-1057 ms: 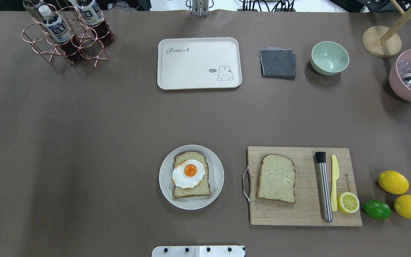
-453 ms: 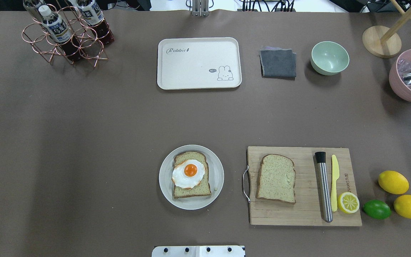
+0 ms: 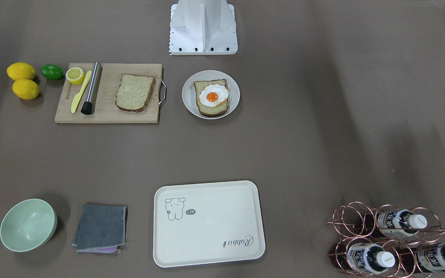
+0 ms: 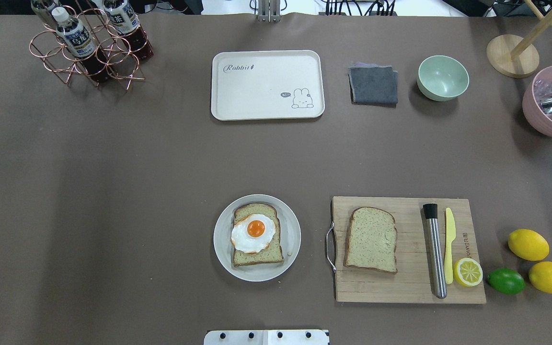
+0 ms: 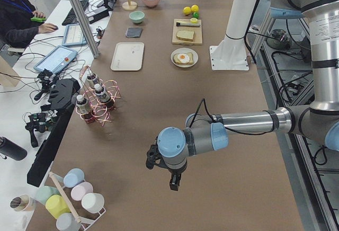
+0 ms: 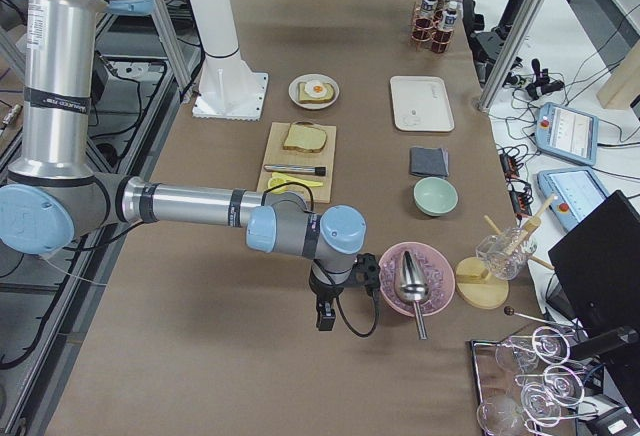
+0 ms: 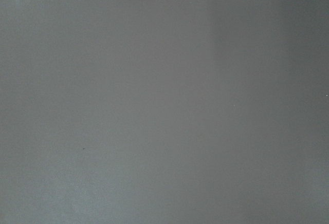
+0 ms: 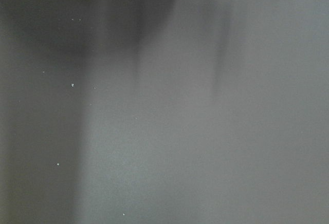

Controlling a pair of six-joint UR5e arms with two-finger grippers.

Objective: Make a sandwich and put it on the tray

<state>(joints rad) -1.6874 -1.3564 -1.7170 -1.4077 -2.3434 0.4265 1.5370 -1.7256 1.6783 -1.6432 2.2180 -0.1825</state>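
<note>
Sandwich not yet assembled. Bottom slice [image 4: 257, 257] w/ fried egg [image 4: 253, 233] sits on round plate [image 4: 293, 225], near centre of tabletop [image 4: 113, 191]. The tray [image 4: 267, 96] lies far behind it and reads "Rabbit". Top slice [image 4: 371, 239] lies to the right, on cutting board [image 4: 400, 287]. Next: grip that slice by its edges, cap the egg. The left jaws and right jaws hang well off toward the ends — can't tell if open or closed.

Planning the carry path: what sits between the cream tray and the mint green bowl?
A folded grey cloth lies between the tray and the bowl, touching neither, clear in the overhead view.
</note>
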